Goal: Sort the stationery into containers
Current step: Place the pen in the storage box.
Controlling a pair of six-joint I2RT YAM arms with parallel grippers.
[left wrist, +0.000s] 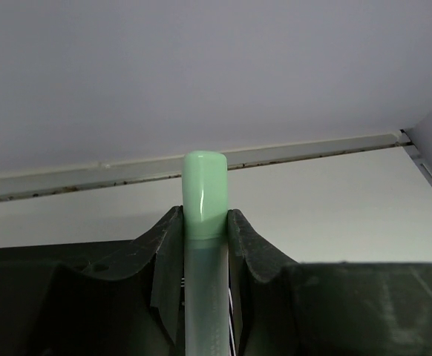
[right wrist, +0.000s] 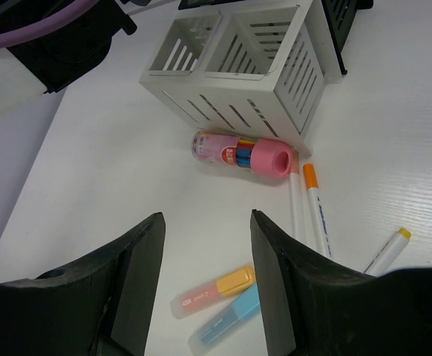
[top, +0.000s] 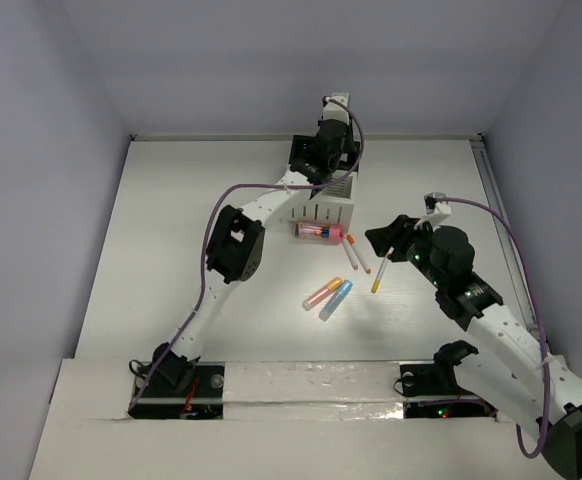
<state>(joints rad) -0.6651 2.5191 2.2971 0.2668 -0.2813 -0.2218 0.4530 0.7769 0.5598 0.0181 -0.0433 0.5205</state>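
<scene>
Left wrist view: left jaws clamped a green marker upright, probably for slotting into the organiser, upper centre; right jaws gaped empty above loose markers in the right wrist view.

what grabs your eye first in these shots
The green marker pinched in the left gripper, near the far wall. Then the fat pink cylinder lying at the foot of the white slotted box, with the open right gripper hovering near the loose markers.
</scene>
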